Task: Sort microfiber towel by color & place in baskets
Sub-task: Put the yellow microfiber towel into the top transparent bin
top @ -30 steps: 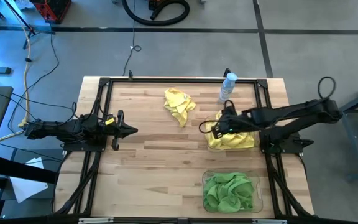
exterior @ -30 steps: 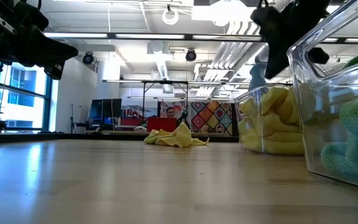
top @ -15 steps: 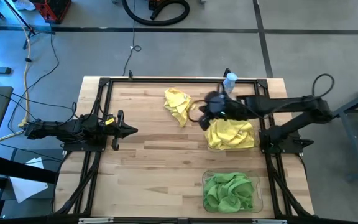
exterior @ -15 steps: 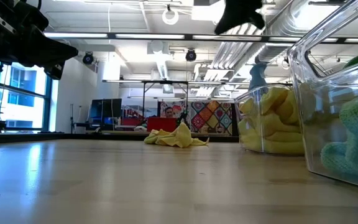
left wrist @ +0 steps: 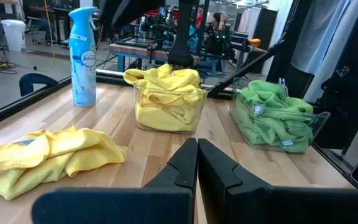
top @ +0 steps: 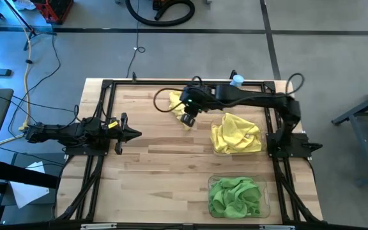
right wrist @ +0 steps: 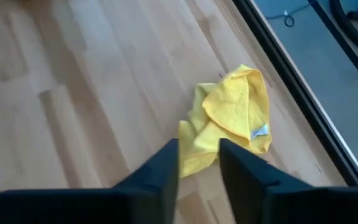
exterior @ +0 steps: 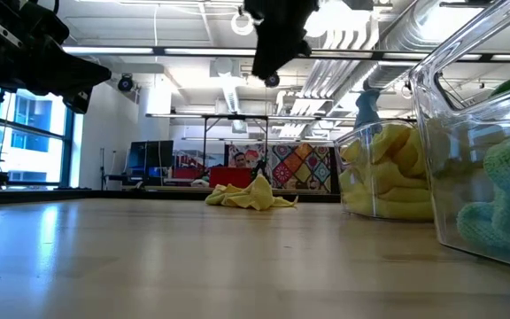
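I've got the right gripper [top: 187, 118] up over the far side of the table [top: 158, 160], hanging above the last loose yellow towel [top: 181, 107], which lies crumpled near the far edge, about midway along it. In the wrist view the fingers [right wrist: 160, 168] stand a little apart with nothing between them, the towel just ahead of the tips. The yellow basket [top: 236, 137] by the right edge is heaped with yellow cloths, and the green basket [top: 236, 196] at the near right corner is full of green ones. So I reckon this is the reach for the final pickup. Next I need to drop straight onto the bunched middle and close on a good fold. The left gripper [top: 133, 133] waits by the left edge, fingers together.
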